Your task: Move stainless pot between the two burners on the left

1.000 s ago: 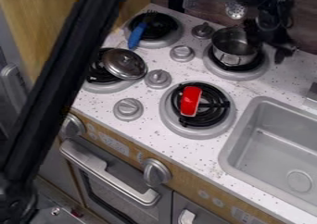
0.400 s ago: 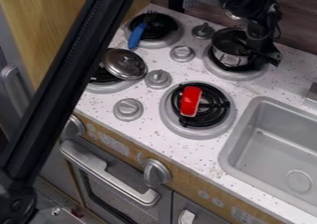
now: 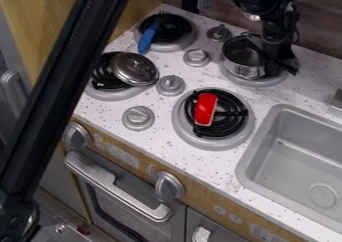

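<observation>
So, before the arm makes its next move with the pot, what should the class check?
1. Gripper at the pot: ok, at its right side in the picture.
2. Secure hold: cannot tell.
3. Pot lifted off the far right burner: cannot tell.
4. Gap between left burners unobstructed: not ok; blue handle and lid reach towards it.
5. Red object apart from pot: ok.
</observation>
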Available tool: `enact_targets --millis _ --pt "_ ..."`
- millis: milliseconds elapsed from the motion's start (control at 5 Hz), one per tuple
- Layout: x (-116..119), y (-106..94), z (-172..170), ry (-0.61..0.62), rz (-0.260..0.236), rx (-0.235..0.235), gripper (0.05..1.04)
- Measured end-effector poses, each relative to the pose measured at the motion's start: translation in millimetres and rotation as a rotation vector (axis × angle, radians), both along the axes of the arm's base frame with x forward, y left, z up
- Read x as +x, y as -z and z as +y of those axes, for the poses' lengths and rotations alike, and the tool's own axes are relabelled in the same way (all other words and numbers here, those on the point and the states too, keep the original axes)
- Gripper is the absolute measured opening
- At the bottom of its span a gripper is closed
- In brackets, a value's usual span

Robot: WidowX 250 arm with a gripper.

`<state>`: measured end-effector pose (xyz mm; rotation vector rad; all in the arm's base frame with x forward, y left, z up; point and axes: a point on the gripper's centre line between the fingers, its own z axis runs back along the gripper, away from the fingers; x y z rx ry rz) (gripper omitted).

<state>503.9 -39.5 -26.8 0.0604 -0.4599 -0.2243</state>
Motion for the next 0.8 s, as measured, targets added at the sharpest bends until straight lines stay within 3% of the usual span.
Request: enact_targets --millis 200,400,600,800 --pt "-10.6 -12.8 8.4 0.017 0.002 0.033 0.075" --pt "-22.2 -22.5 42.8 -0.03 -0.004 0.067 0.074" --pt "-29.9 -19.0 93.6 -0.124 0.01 0.088 0.074" --pt "-33.0 -19.9 120.3 -0.175 0.011 0.094 0.074"
